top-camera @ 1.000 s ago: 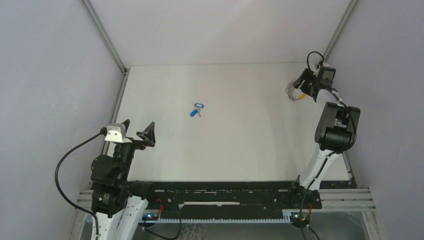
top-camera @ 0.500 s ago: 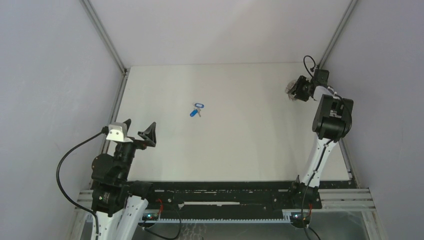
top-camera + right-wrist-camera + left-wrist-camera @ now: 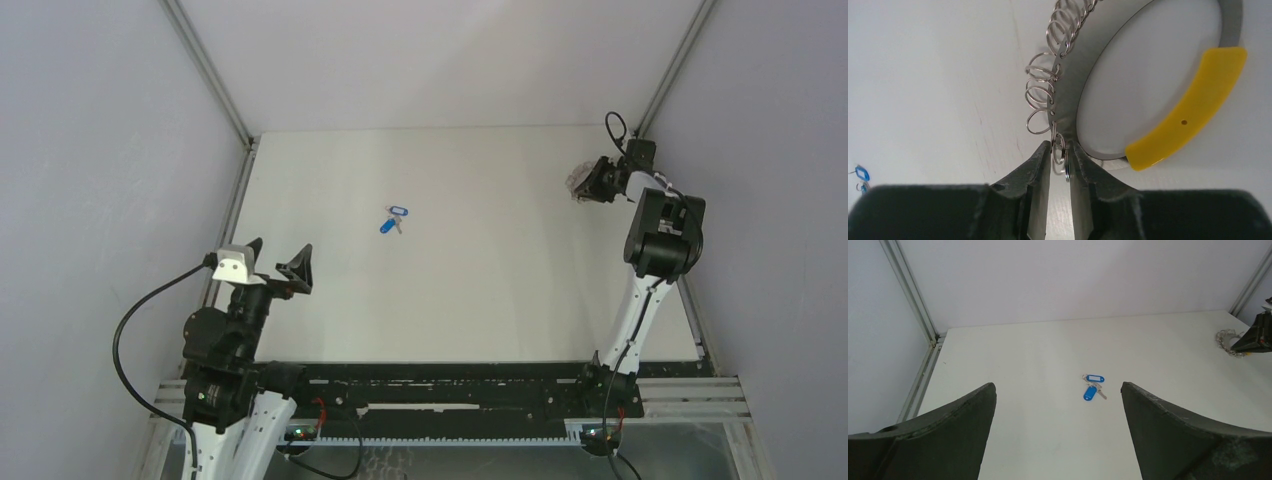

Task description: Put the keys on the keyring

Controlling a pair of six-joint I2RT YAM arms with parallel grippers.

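- Left fingers stand spread wide and empty above the near left part of the table, aimed toward the far wall.
- The keys lie in a tight cluster on the table, left of centre. They are beyond the left fingers and a little to the right, and the left wrist view frames them between the two tips. They are well apart from both arms.
- One blue tag lies crosswise, left to right. The other slants from far to near just below it, and a silver blade pokes out on the right side of the pair.
- By this layout the left arm is the nearer one. The keys appear to call for a forward reach, with the wrist turned so the fingers close across a tag's short width rather than along it.
- The keyring rests at the far right of the table, well apart from the keys and just left of the right arm's tip.
- Right fingers stand only a slit apart at the loop's rim, with a small wire ring between the tips. Whether they already pinch it cannot be told.
- The yellow arc curves away to the right in the right wrist view, untouched.
- The coming move turns on the wide gap between keys and loop. One or the other would have to cross the table.
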